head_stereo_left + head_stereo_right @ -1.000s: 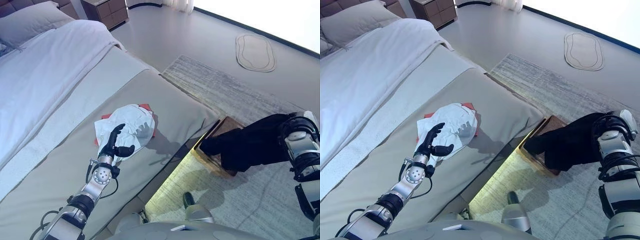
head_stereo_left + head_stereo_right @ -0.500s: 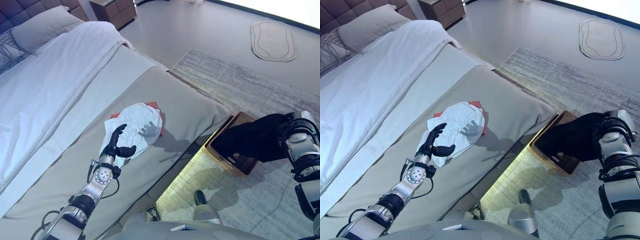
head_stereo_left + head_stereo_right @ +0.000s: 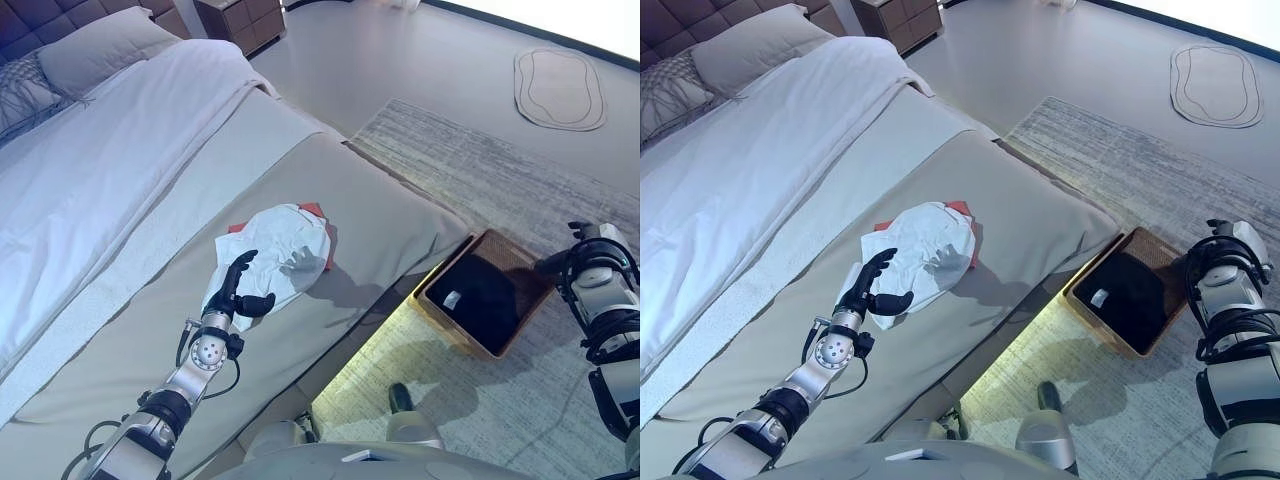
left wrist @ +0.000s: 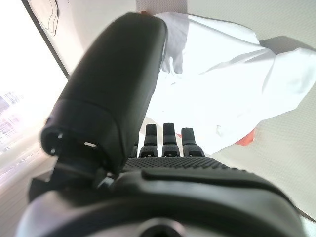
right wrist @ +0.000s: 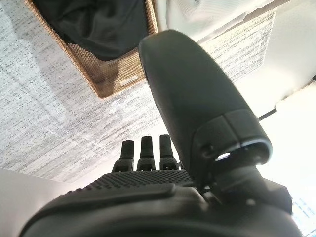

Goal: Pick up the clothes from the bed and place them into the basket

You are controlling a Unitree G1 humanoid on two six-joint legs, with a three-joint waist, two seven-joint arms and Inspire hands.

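So 1 dark garment (image 3: 480, 295) lies in the basket (image 3: 437, 312), while the open, empty left hand (image 3: 240, 290) reaches the white garment (image 3: 280, 245) on the bed (image 3: 120, 330), right hand (image 5: 148, 148) open and empty

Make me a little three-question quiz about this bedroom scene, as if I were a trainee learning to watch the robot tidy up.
1. True or false: the black garment already lies inside the wicker basket.
2. Which clothes are left on the bed? A) a white garment lying on a red one; B) a pair of blue jeans; C) none at all.
3. Fill in the blank: the left hand hovers with relaxed fingers at the near edge of the ____ garment.

Key: 1 true; 2 A; 3 white.
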